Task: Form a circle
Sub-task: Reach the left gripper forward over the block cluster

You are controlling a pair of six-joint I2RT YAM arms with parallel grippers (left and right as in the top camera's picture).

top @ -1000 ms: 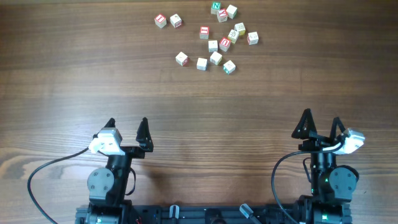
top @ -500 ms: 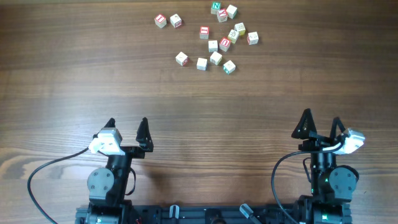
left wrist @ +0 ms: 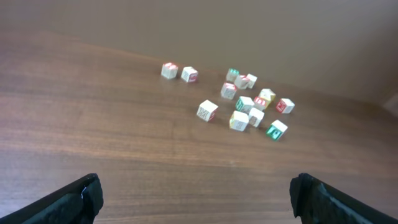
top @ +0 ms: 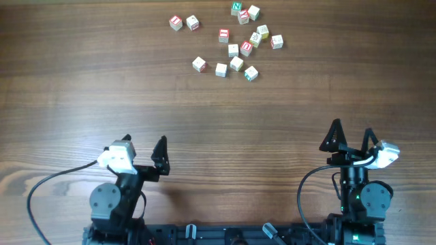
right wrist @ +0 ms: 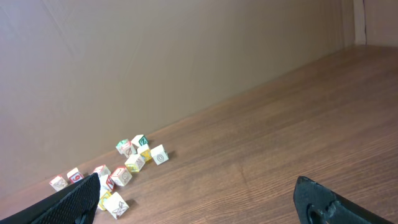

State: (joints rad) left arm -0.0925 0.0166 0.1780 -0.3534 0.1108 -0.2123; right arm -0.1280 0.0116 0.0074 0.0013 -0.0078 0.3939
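Several small pale wooden letter cubes (top: 244, 41) lie scattered at the far middle of the table; no circle shows among them. Two cubes (top: 184, 23) sit apart on the left, and three (top: 244, 12) bunch at the far edge. The left wrist view has the scatter of cubes (left wrist: 249, 106) well ahead of my left gripper (left wrist: 194, 186). In the right wrist view the cubes (right wrist: 124, 168) lie far off to the left of my right gripper (right wrist: 198, 186). Both the left gripper (top: 144, 139) and the right gripper (top: 351, 127) stand open and hold nothing, near the front edge.
The wooden table (top: 218, 102) stretches bare between the grippers and the cubes. A plain brown wall (right wrist: 155, 62) rises just behind the cubes. Black cables (top: 54, 184) loop beside each arm base at the front edge.
My left gripper has shifted slightly back toward the front edge and a little to the right. The right arm and the cubes have not moved.
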